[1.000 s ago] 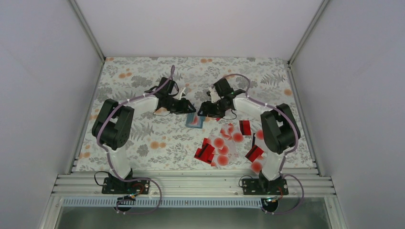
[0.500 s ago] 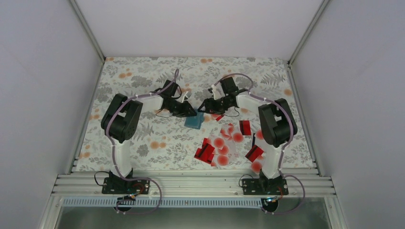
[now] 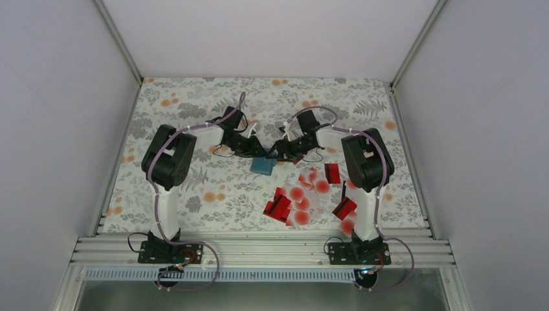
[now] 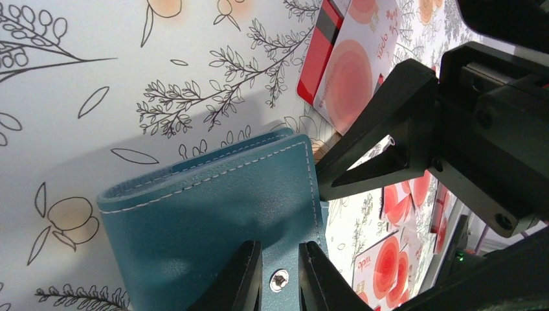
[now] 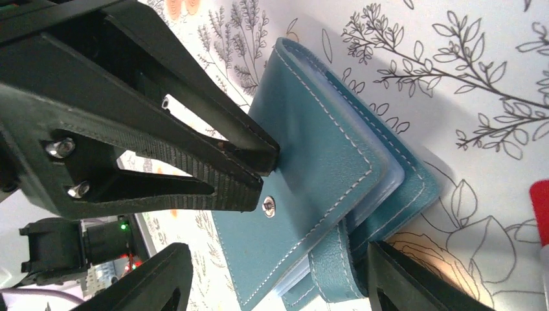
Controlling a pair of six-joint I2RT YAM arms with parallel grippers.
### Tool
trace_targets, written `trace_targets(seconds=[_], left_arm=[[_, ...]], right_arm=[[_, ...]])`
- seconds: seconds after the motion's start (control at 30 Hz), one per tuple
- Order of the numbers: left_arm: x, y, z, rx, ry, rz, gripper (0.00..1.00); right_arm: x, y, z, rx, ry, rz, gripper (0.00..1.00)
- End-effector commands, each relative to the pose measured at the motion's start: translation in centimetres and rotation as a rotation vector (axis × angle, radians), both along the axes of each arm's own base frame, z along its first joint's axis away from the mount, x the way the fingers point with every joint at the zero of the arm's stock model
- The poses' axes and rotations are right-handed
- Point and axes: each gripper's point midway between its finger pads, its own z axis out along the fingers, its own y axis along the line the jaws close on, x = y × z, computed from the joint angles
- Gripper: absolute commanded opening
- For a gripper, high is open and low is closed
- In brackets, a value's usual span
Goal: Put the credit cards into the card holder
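Tablecloth (image 3: pixel 188 107): pale, printed with grey foliage and orange blossoms (fine line-drawn sprigs in the wrist views), covering the table.
Walls (image 3: pixel 259 32): plain white, three sides.
Aluminium rail (image 3: pixel 259 249): ribbed, near edge.

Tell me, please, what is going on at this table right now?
The left claw is closing at the cover of the teal card holder by its snap, while the open right claw straddles its other side. The credit cards lie loose on the floral tablecloth; neither claw holds one.
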Motion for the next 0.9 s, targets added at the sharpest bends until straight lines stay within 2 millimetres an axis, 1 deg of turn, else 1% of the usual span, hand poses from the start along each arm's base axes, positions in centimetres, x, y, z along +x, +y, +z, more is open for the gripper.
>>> trace_targets(seconds=[0.0, 0.13, 0.27, 0.43, 0.53, 0.63, 0.77, 0.87], left_arm=[[-0.9, 1.1, -3.1, 0.095, 0.044, -0.015, 0.17], [-1.1, 1.2, -3.6, 0.106, 0.047, -0.03, 0.17], [-1.4, 1.0, -3.9, 0.109, 0.048, -0.06, 0.17], [-2.0, 0.6, -4.3, 0.107, 0.058, -0.106, 0.16], [-2.2, 0.6, -4.6, 0.111, 0.066, -0.116, 0.16], [-2.1, 0.6, -4.9, 0.12, 0.066, -0.121, 0.16], [-2.0, 0.7, -5.1, 0.131, 0.065, -0.126, 0.15], [-1.8, 0.7, -5.2, 0.137, 0.061, -0.133, 0.15]], right_arm=[[0.4, 1.0, 1.1, 0.093, -0.026, 0.058, 0.68], [0.2, 1.0, 0.7, 0.099, -0.015, 0.068, 0.68], [0.4, 1.4, 0.4, 0.123, -0.002, 0.078, 0.68], [0.5, 2.2, 1.0, 0.185, 0.0, 0.12, 0.68], [-0.1, 2.4, 1.4, 0.217, 0.01, 0.148, 0.67], [-0.9, 2.2, 1.7, 0.211, 0.003, 0.166, 0.67], [-1.8, 1.9, 2.8, 0.208, -0.016, 0.169, 0.65], [-2.7, 2.1, 3.4, 0.218, -0.014, 0.185, 0.62]])
